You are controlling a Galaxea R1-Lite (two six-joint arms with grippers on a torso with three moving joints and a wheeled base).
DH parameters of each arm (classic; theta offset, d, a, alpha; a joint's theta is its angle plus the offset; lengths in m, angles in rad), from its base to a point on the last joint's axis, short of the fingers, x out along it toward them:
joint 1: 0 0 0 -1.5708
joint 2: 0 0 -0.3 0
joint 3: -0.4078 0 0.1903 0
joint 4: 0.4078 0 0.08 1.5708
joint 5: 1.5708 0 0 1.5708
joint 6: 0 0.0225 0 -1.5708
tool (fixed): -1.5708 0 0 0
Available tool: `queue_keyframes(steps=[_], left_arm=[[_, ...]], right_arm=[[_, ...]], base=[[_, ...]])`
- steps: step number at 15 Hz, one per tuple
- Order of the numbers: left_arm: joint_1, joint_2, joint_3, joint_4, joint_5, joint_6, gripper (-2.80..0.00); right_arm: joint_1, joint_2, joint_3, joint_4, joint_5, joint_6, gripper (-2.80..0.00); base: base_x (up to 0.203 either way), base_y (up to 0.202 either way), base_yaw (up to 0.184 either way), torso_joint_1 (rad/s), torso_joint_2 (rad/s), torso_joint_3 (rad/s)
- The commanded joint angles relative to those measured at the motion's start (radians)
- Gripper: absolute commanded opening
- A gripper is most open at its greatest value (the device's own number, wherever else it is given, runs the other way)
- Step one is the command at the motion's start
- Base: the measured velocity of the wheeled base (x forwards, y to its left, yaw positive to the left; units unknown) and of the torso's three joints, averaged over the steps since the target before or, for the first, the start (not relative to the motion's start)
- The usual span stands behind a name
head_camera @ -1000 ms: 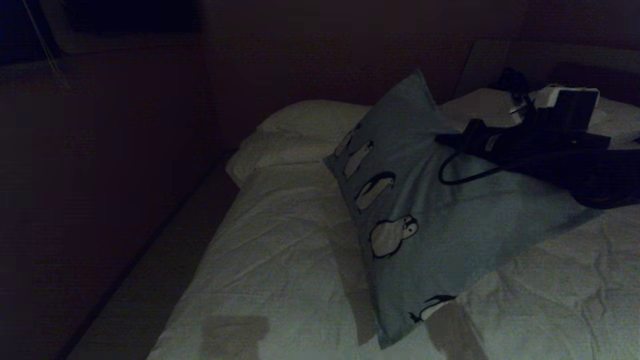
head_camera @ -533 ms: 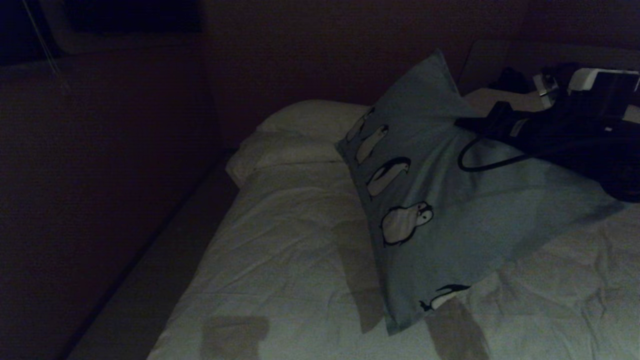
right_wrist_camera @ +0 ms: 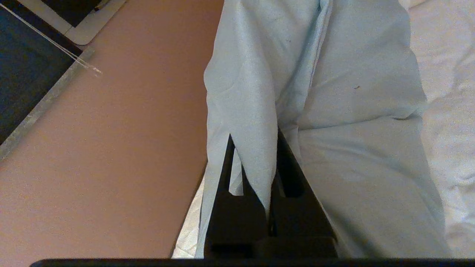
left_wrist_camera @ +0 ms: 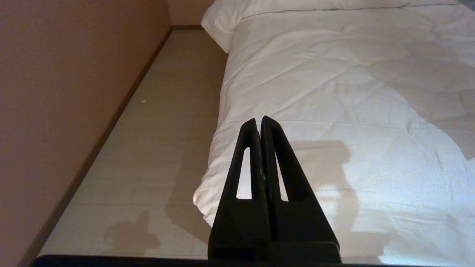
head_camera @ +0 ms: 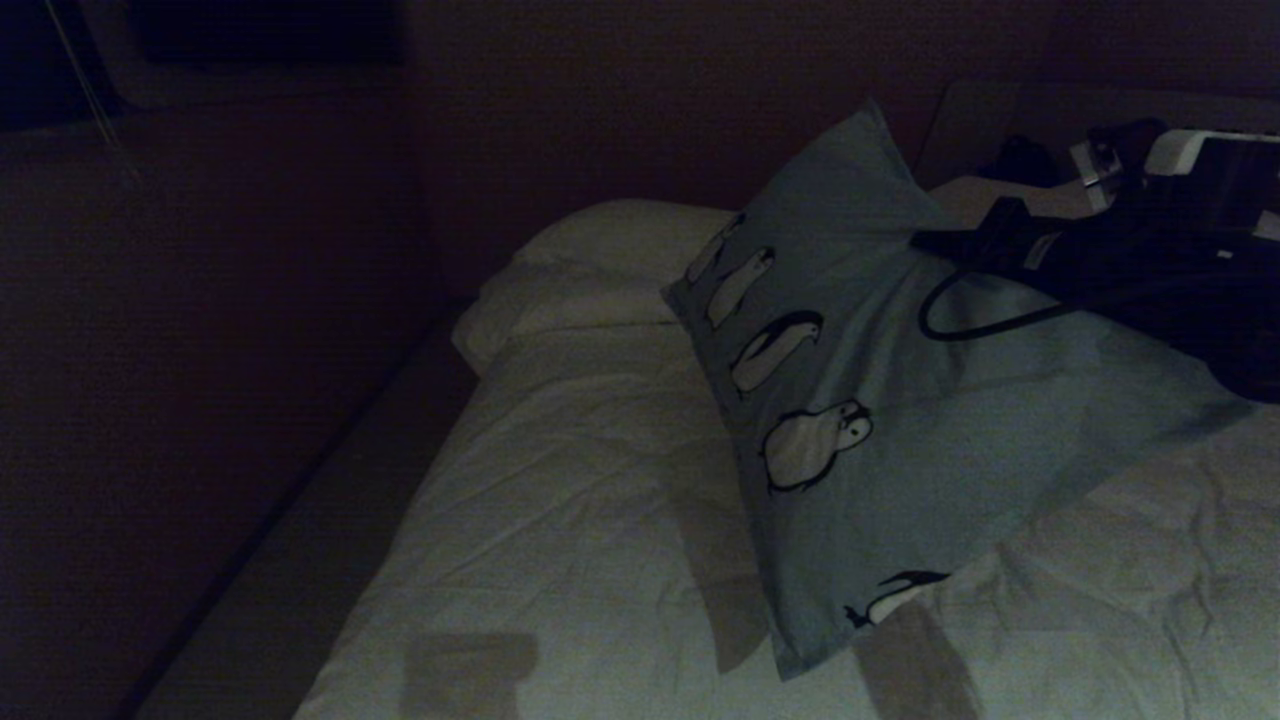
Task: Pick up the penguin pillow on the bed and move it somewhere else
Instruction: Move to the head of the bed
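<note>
head view, dim room: the penguin pillow [head_camera: 900, 420] is seen right of centre, tilted up off the bed [head_camera: 560, 520], its lower corner near the bottom edge of the frame hanging just above the white comforter and its top corner raised toward the upper right against the dark wall. a row of black-and-white penguins runs along its left edge. the right tool [head_camera: 950, 245] enters from the right edge and is clamped on the pillow's upper right part, a black cable looping below it. two plain white pillows [head_camera: 590, 270] lie at the head of the bed, centre of the frame, left of the penguin pillow. a strip of floor [head_camera: 300, 560] lies between the bed and the wall at lower left.

right wrist view: the right tool [right_wrist_camera: 272, 148] is shown closed on a fold of pale blue pillow fabric [right_wrist_camera: 334, 111], which drapes over both fingers.

left wrist view: the left tool [left_wrist_camera: 261, 124] is shown with fingers pressed together, empty, over the bed's near edge [left_wrist_camera: 222, 155] beside the floor [left_wrist_camera: 156, 141].
</note>
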State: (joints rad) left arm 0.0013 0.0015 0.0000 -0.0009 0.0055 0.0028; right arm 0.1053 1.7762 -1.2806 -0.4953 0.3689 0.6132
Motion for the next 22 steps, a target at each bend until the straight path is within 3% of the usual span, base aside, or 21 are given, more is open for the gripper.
queue_keyframes(steps=[1,5,22], left_arm=[[0.000,0.000,0.000,-0.001,0.001,-0.001,-2.80],[0.000,0.000,0.000,-0.001,0.001,-0.003,-2.80],[0.000,0.000,0.000,-0.001,0.001,-0.003,-2.80]], right_arm=[[0.001,0.002,0.000,-0.003,0.002,0.005,-2.80],[0.002,0.005,0.001,-0.003,0.002,0.005,-2.80],[0.001,0.000,0.001,-0.005,0.002,0.005,-2.80]], base=[[0.000,0.000,0.000,0.000,0.00,0.000],[0.000,-0.026,0.003,0.001,0.00,0.001],[0.000,-0.194,0.001,0.003,0.00,0.002]])
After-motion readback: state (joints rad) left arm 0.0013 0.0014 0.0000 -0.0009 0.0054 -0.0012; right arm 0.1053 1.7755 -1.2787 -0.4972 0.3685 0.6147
